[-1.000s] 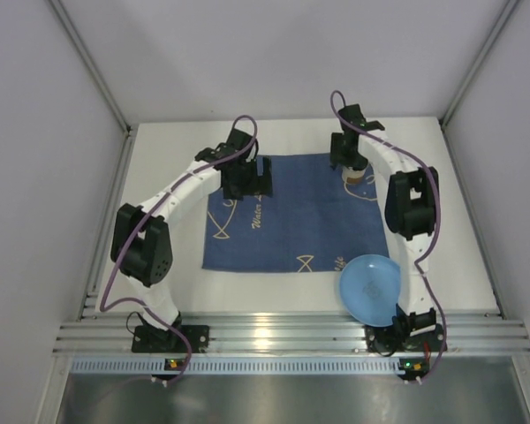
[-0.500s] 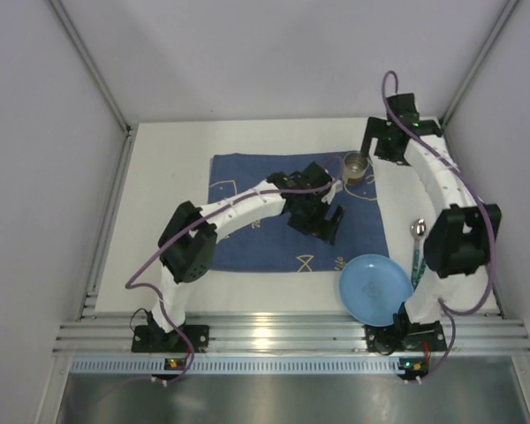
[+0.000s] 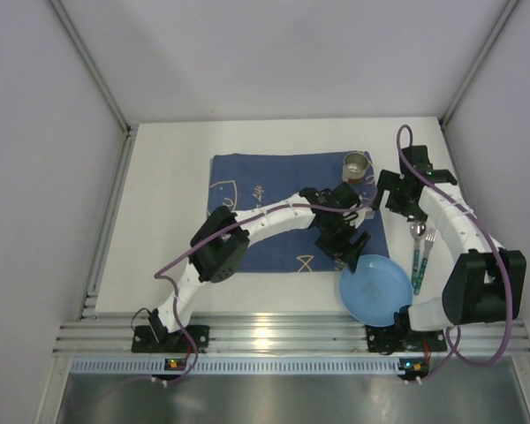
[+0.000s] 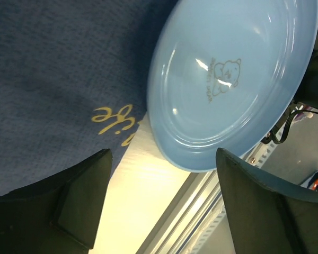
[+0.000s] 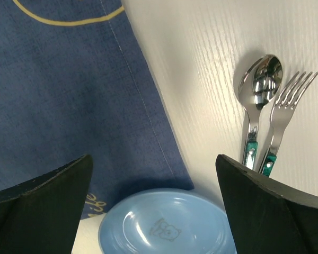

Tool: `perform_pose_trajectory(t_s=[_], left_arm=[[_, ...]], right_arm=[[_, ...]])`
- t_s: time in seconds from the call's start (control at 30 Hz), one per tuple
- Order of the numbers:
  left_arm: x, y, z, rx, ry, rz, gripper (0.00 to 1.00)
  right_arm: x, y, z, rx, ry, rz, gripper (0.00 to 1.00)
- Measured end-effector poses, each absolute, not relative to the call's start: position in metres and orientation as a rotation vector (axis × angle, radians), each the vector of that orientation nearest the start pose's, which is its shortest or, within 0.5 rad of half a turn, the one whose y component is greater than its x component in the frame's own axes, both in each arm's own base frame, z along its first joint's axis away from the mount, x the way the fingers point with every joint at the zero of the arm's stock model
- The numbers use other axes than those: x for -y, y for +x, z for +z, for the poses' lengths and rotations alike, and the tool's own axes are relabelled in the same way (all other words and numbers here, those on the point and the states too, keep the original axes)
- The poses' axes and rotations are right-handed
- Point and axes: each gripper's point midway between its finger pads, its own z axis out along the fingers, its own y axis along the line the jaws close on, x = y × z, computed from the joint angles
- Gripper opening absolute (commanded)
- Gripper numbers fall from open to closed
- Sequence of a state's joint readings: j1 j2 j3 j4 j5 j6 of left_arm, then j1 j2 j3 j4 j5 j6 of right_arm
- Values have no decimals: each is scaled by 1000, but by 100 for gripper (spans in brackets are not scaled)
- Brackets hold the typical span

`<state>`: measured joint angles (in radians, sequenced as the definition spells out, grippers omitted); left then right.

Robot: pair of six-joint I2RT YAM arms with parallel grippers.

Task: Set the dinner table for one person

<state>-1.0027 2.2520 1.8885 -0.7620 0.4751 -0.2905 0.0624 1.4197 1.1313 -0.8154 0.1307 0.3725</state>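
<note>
The white dinner table carries a dark blue fish-patterned mat. A light blue plate sits at the mat's near right corner, partly on it. A spoon and a fork lie side by side right of the mat. A metal cup stands on the mat's far right corner. My left gripper is open and empty just left of the plate. My right gripper is open and empty above the mat's right edge; its view shows the spoon, the fork and the plate.
An aluminium rail runs along the table's near edge, close in front of the plate. Grey walls enclose the table on the left, back and right. The left arm stretches diagonally across the mat.
The left gripper moved from the mat's middle to the plate's left edge. The right gripper came nearer from the far right corner. A fork now lies beside the spoon.
</note>
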Motion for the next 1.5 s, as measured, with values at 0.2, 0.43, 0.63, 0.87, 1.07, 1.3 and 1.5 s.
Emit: perform_pose_trajectory(t_s=[0.2, 0.43, 0.63, 0.87, 1.07, 1.3, 1.5], left_arm=[[474, 172, 49, -2710, 1230, -962, 66], [475, 169, 36, -2737, 1237, -951, 43], [475, 168, 33, -2756, 1227, -948, 7], [472, 170, 33, -2757, 1236, -919, 0], [452, 187, 48, -2771, 1170, -905, 0], [367, 275, 96, -2757, 820, -855, 0], [277, 351, 93, -2772, 481, -650, 0]], right_arm=[[-12, 308, 131, -2581, 452, -14, 100], [-8, 300, 129, -2575, 462, -28, 100], [-6, 297, 125, -2584, 457, -35, 100], [-5, 297, 126, -2584, 456, -34, 100], [-4, 299, 130, -2574, 467, -15, 100], [13, 310, 160, -2470, 538, 4, 100], [28, 304, 177, -2385, 639, 5, 100]])
